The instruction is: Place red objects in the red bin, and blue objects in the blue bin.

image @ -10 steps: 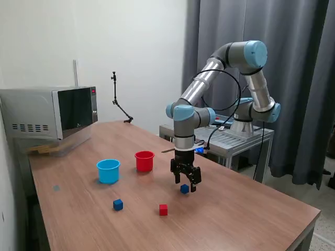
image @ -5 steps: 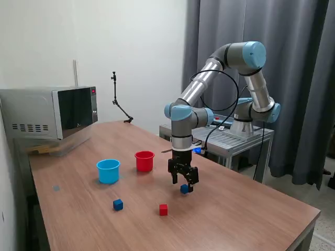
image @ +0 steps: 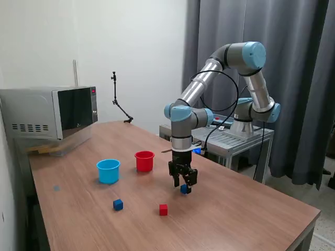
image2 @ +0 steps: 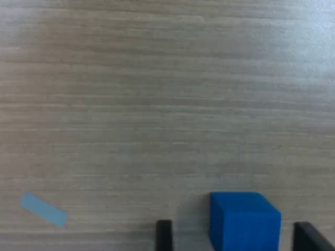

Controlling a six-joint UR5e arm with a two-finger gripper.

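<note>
Here the wooden surface stands in a plain room: white wall behind, grey curtains at the exterior view's right, a microwave at its left edge. The gripper hangs low over the boards, its jaws set either side of a blue cube; whether they press it I cannot tell. A second blue cube and a red cube lie apart nearer the camera. The blue bin and red bin stand side by side. A pale blue strip of tape lies on the wood.
</note>
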